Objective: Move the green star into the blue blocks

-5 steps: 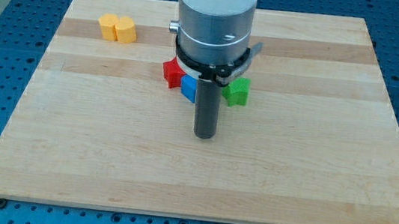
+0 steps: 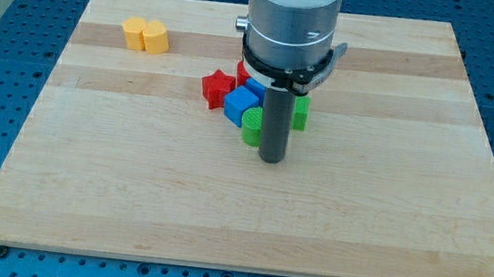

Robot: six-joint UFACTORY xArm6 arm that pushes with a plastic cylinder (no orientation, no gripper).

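My tip [image 2: 271, 160] rests on the board just below the cluster of blocks in the middle. A green block [image 2: 251, 125], whose shape I cannot make out, touches the rod's left side. The green star [image 2: 300, 114] shows on the rod's right side, partly hidden by it. Two blue blocks [image 2: 238, 104] [image 2: 254, 91] lie up and to the left of the rod, next to the left green block. A red star [image 2: 216, 88] lies left of the blue blocks. Another red block [image 2: 243, 71] peeks out behind them under the arm's body.
Two yellow blocks [image 2: 145, 36] lie together at the board's upper left. The wooden board [image 2: 129, 190] sits on a blue perforated table. The arm's wide grey body [image 2: 292, 22] hides the board's upper middle.
The arm and rod have moved to the view's right and slightly up. A green block and a second blue block now show on the rod's left; the green star is more hidden.
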